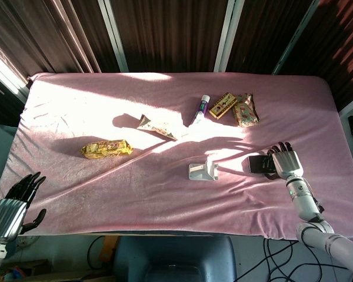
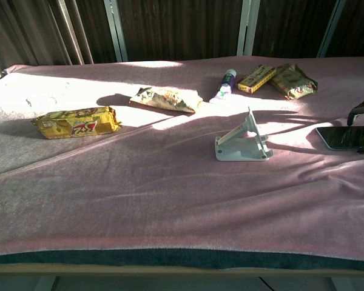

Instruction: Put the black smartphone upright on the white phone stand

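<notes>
A: Where is the black smartphone?

B: It lies flat on the pink cloth, directly under the fingers of the right hand. The fingers are spread over its outer end, and I judge they are settling for a grasp, since a flat phone has to be taken by its edges.

A: So does the hand have it?

B: I cannot tell. The head view shows the fingers over the phone, and the chest view catches only dark fingertips at the frame edge. They rest on it, but whether they grip it is not visible.

A: And the white phone stand?

B: It sits just inboard of that hand, toward the table's middle, its back plate tilted up and its lip ready to catch the phone's lower edge. Being near, it probably calls for a short carry and a turn to upright.

A: The other hand?

B: The left hand hangs off the near corner, well apart from everything, fingers apart and holding nothing. The snack packets and the tube lie beyond the stand, out of the way.
</notes>
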You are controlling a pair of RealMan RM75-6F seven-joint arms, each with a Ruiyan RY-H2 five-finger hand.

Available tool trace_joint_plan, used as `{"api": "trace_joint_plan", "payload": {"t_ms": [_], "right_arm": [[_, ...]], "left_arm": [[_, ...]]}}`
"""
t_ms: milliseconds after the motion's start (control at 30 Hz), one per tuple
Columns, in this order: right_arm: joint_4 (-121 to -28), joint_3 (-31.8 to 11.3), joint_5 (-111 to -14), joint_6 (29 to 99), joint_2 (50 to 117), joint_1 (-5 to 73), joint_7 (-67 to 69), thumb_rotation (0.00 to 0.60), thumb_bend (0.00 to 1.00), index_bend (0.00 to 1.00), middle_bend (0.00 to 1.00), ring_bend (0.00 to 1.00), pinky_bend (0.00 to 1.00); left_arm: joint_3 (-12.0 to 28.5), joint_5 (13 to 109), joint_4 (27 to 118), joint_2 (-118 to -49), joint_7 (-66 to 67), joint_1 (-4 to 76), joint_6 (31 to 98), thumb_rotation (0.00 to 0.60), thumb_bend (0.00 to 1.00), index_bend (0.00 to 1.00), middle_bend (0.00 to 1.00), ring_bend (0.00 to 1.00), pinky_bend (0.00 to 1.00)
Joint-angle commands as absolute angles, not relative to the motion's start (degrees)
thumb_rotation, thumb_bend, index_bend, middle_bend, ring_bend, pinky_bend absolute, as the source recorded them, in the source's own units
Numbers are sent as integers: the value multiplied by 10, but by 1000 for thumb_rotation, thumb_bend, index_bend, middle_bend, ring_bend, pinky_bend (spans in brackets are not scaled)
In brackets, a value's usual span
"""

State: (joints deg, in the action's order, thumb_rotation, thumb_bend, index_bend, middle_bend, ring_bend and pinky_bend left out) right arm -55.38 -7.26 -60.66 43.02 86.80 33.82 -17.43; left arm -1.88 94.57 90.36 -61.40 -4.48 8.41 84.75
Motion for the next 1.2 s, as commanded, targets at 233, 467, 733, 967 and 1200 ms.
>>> {"api": "trace_joint_plan", "payload": {"t_ms": [233, 467, 733, 967, 1200], "right_arm": [[-543, -73, -605, 425, 878, 342, -175, 600, 358, 388, 275, 32, 42], [-540, -72, -608, 428, 883, 343, -178, 600, 358, 417, 274, 35, 42], [-536, -76, -610, 453, 893, 339, -186, 600, 357, 718, 470, 288, 47], [-546, -69, -637, 492, 893, 328, -190, 600, 358, 866, 605, 439, 164], [-556, -68, -658, 522, 895, 319, -182, 600, 358, 957, 676, 515, 327]], "left_arm": [[-17, 942, 903, -612, -47, 81, 852, 600, 364, 0, 6, 20, 160], [-17, 944, 902, -612, -50, 81, 853, 600, 364, 0, 6, 20, 161], [-17, 946, 901, -611, -54, 80, 855, 600, 364, 0, 6, 20, 161], [-18, 948, 901, -612, -54, 81, 854, 600, 364, 0, 6, 20, 161], [-18, 949, 900, -612, -55, 81, 854, 600, 364, 0, 6, 20, 161]]}}
